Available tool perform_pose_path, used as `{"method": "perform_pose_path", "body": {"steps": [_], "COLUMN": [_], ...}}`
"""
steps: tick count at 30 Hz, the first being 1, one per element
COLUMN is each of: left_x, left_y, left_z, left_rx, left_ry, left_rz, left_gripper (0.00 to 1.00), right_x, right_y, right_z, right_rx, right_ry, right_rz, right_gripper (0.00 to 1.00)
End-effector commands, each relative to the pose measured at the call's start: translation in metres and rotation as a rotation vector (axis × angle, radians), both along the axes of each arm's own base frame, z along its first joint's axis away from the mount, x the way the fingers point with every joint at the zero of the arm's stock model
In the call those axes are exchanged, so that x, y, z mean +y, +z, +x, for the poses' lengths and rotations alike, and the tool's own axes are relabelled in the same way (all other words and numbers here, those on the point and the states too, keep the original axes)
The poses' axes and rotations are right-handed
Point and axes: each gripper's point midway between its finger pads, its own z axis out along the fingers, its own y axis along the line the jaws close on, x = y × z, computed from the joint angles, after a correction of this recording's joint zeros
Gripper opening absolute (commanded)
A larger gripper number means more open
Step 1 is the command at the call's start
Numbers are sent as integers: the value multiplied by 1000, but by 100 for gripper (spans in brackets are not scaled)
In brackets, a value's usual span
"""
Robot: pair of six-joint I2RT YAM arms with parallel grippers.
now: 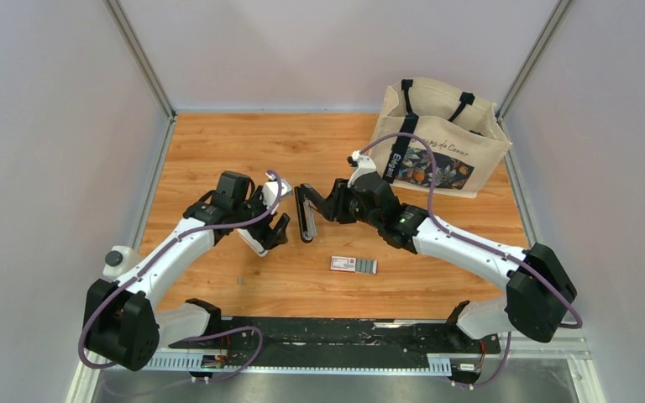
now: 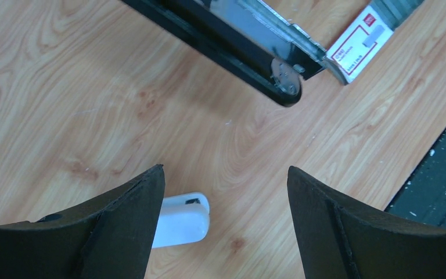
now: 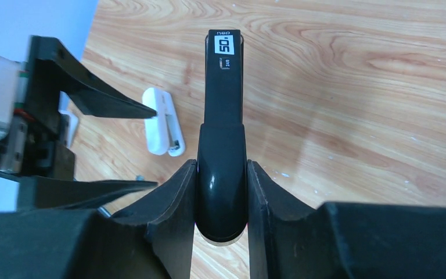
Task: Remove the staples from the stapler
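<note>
Your right gripper fills the foreground, pinching the rounded front end of the black stapler's opened top cover, whose hinge points away from it. Your left gripper hangs just left of the stapler, fingers spread wide with nothing between them. A small white plastic tool lies on the counter beneath it.

In the left wrist view a shiny metal rail runs along the stapler's black body, but you cannot tell whether anything sits in it. Outside it, the likely staples are a tiny grey bit on the counter, left of the stapler and nearer the arm bases, and grey strips to the stapler's right. A red-and-white box lies right of the stapler, also on the near side.

As I judge it, you have the stapler secured, but most of the unloading is not yet done.
</note>
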Motion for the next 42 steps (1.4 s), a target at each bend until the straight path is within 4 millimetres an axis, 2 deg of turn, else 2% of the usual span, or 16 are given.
{"method": "perform_pose_path", "body": {"steps": [1,7,10,14,20,25,28,31,33,36,40,42], "left_x": [-26,-41,-48,-50,-57,-56,-52,-48,-47,-46,-46,-43], "left_y": [23,20,15,12,18,8,-1,-8,-8,-5,3,5], "left_z": [2,-7,-6,-2,1,2,4,2,0,4,11,16], "left_rx": [-14,58,76,71,69,67,40,43,41,14,-21,-51], "left_ry": [-65,-118,-137,-132,-130,-144,-179,-197,-206,-192,-173,-158], "left_rz": [-97,-160,-164,-159,-207,-184,-144,-115,-113,-109,-105,-94], "left_gripper": [86,86,86,86,86,86,77,72,70,63,47,43], "right_x": [12,15,18,20,23,21,18,13,11,11,13,12], "right_y": [80,92,90,92,89,93,96,98,100,101,99,93], "right_z": [10,5,2,-5,-9,-13,-15,-16,-18,-20,-23,-25], "right_rx": [-146,-147,-130,-125,-110,-104,-108,-115,-118,-113,-98,-89], "right_ry": [-82,-99,-94,-91,-86,-85,-86,-96,-94,-89,-75,-71], "right_rz": [261,330,361,388,400,435,440,435,440,452,459,446], "right_gripper": [0,0,0,0,0,0,0,0,0,0,0,0]}}
